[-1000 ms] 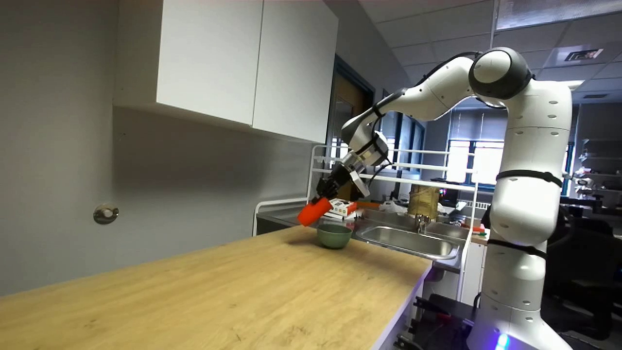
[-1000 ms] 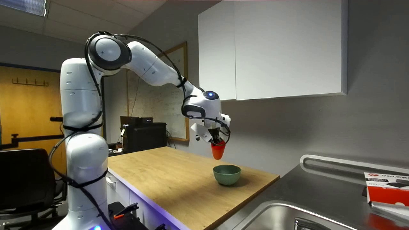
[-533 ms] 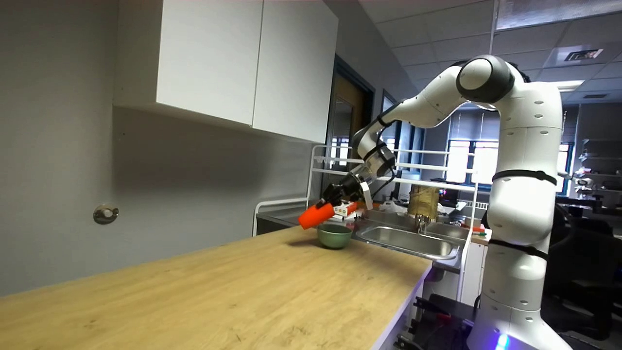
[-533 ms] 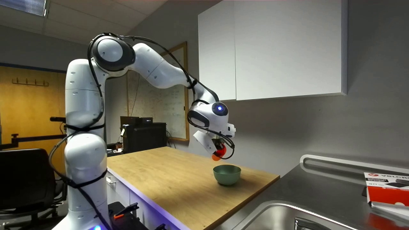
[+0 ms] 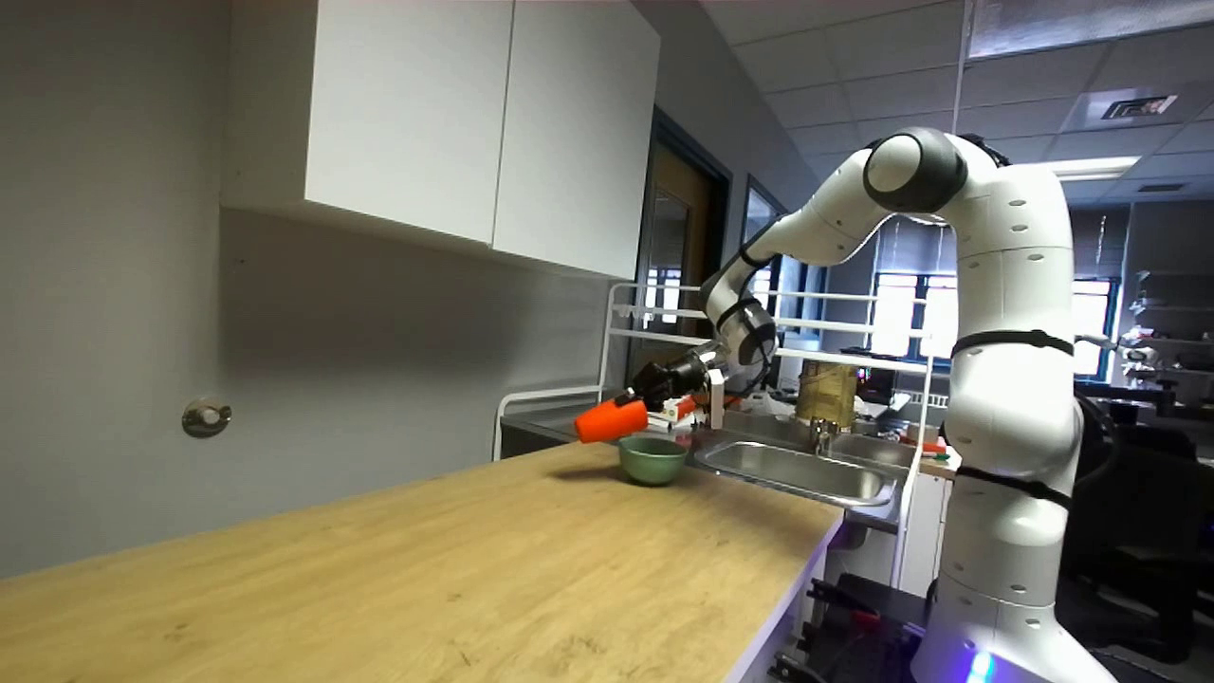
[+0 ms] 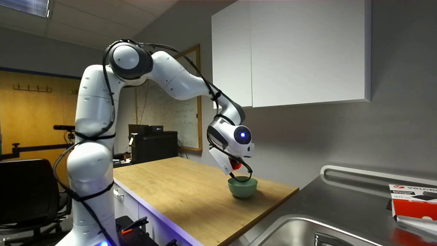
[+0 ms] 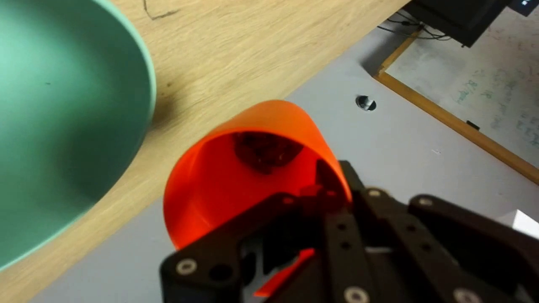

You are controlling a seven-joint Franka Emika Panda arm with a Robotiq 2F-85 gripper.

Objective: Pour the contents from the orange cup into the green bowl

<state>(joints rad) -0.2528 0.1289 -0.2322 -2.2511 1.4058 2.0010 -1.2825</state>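
Pinching the orange cup (image 7: pixel 236 185) by its side, right at the mouth, the hand (image 7: pixel 339 185) has one finger within and the other against the outer face, so a short stretch of rim carries everything. In an exterior view the cup (image 5: pixel 610 420) hangs clear of the bench (image 5: pixel 531 541), lying almost on its side, mouth toward the hand and base a little lower. I judge it thin, light plastic: unlikely to crack, but springy, so a hard squeeze would push the lip out of round, and smooth enough to swivel about so small a contact. A deeper bite down the side would steady it; the stretch of lip away from the fingers looks the better spout.

At the cup's far end sit the dark contents (image 7: pixel 269 151), too dim to name; their weight, well away from the pinch, would probably add to any swivel.

Past the cup's lip, the green bowl (image 7: pixel 63 109) stands upright on the bench, just beside and below; whether the cup overhangs it I cannot tell. It seems stiff and light, apt to slide if knocked. Farthest off are the grey wall (image 7: pixel 400 143) and a whiteboard (image 7: pixel 484 84).
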